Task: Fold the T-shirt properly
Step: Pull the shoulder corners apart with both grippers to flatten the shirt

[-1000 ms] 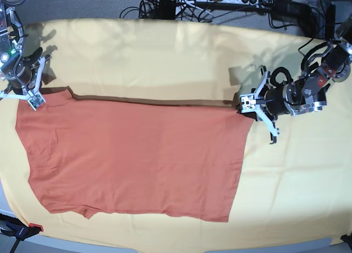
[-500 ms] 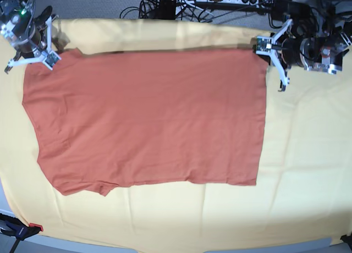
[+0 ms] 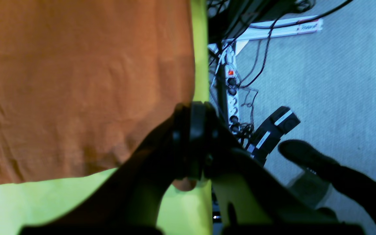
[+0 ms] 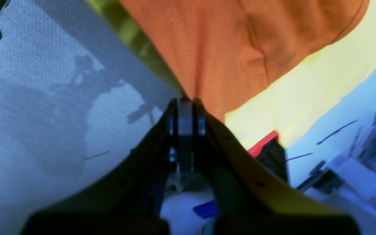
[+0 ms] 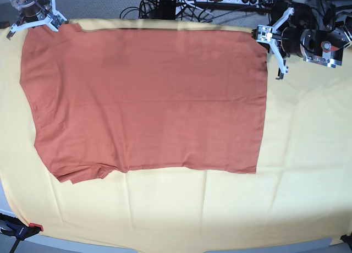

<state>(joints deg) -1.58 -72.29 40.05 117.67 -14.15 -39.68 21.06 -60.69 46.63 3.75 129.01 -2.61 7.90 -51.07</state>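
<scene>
Left claw, left wrist view: left claw [image 3: 191,143] is clamped tight on the far corner of the T-shirt [image 3: 77,85], right where the shirt's edge meets the yellow cloth [image 3: 44,205].
Cloth under it: the shirt hangs fairly smooth from the claw, with only faint ripples.
Edge on this side: a thin yellow strip of cloth runs past the shirt's side, then the desk drops off to grey floor with a power strip [image 3: 231,94] and cables beyond; almost no room is left outward.
Right claw, right wrist view: right claw [image 4: 186,112] is pinched closed on the T-shirt [image 4: 227,49] at a narrow gathered point, the fabric fanning away from it.
Edge on this side: the cloth's border [image 4: 135,42] sits just beside the pinch, grey floor past it; a red-tipped clamp [image 4: 263,143] shows low at the right.
Base view, shirt: the T-shirt [image 5: 148,99] is spread wide over the yellow cloth [image 5: 220,209], its far edge drawn straight between the right claw [image 5: 38,19] and the left claw [image 5: 269,36].
How to do it well: I judge the step to be stretching and laying the shirt flat; both claws should keep even tension and lower together, so the far hem stays straight.
Trouble spot: the near-left corner [image 5: 82,173] is bunched and folded over and will likely need smoothing.
Open room: the near half of the cloth offers plenty of space; the far rim offers almost none.
</scene>
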